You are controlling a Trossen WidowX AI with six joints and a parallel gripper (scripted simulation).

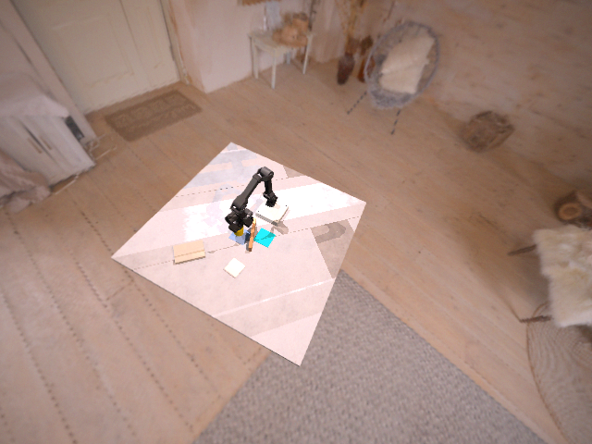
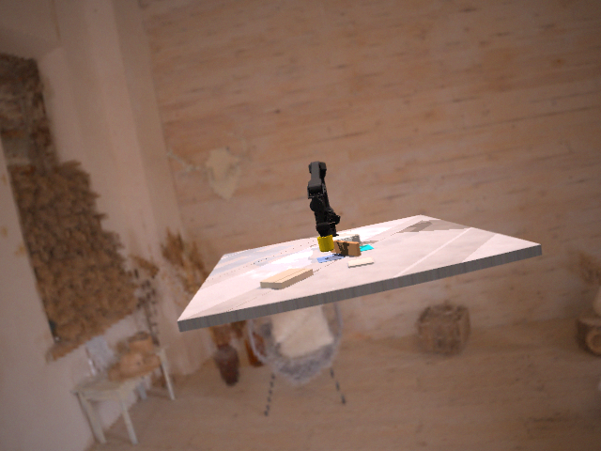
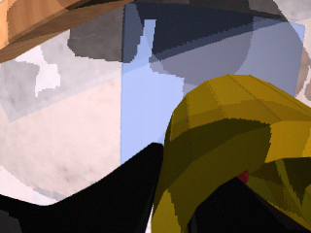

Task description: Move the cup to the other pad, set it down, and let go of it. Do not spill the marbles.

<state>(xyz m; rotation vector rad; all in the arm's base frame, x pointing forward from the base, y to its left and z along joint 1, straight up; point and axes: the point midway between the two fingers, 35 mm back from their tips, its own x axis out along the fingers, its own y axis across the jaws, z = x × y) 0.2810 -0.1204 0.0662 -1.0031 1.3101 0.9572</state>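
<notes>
The yellow cup [image 1: 239, 232] [image 2: 325, 243] [image 3: 233, 102] hangs above the blue pad [image 1: 241, 240] [image 2: 330, 258] [image 3: 141, 107], with a gap under it in the exterior view. My gripper [image 2: 326, 236] [image 3: 174, 156] is shut on the cup's wall, one black finger outside and one inside. A red marble [image 3: 243, 177] shows inside the cup; any others are hidden. The cup looks roughly upright in the exterior view. The cyan pad [image 1: 265, 238] [image 2: 366, 248] lies on the other side of the barrier and bears nothing.
An orange-brown upright barrier [image 1: 251, 241] [image 2: 353, 248] [image 3: 53, 21] stands between the pads, close beside the cup. A beige block [image 1: 189, 252] [image 2: 287, 278] and a small cream slab [image 1: 234, 267] [image 2: 361, 262] lie on the table. The arm's base stands by a white box [image 1: 271, 213].
</notes>
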